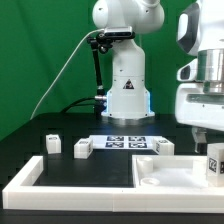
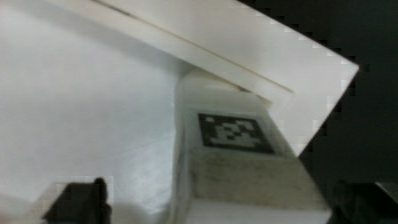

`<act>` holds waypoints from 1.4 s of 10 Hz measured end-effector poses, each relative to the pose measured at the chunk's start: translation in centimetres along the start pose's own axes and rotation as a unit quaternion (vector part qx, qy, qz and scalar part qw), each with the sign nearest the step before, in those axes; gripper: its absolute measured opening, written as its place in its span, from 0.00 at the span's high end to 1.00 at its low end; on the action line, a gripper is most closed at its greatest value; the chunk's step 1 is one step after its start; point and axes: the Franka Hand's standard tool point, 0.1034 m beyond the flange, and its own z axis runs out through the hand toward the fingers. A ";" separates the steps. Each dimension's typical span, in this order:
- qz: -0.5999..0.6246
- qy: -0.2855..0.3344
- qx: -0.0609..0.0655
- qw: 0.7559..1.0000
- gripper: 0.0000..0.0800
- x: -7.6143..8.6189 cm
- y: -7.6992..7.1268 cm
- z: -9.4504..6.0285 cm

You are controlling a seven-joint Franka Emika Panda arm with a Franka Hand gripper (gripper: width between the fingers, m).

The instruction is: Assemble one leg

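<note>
Right now your gripper hovers above the leg at the exterior view's right, over the white tray on the bench. Likely light, stiff, smooth plastic; grip its flat sides. Its long axis looks near upright, tag outward.

no readable text, only fiducial tag on leg

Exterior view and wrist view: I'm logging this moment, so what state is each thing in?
leg: upright against the tray's inner corner.
tray: flat on the table.
gripper: over that leg; open.
spare legs: loose on the table.
marker board: flat.
</note>
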 end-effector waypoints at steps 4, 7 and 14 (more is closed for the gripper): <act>-0.217 0.000 0.003 0.976 0.19 0.0 -0.3 -0.2; -0.352 0.002 0.002 0.936 0.19 -0.2 -0.4 -0.1; -0.510 0.009 -0.009 0.860 0.20 0.2 -0.2 0.0</act>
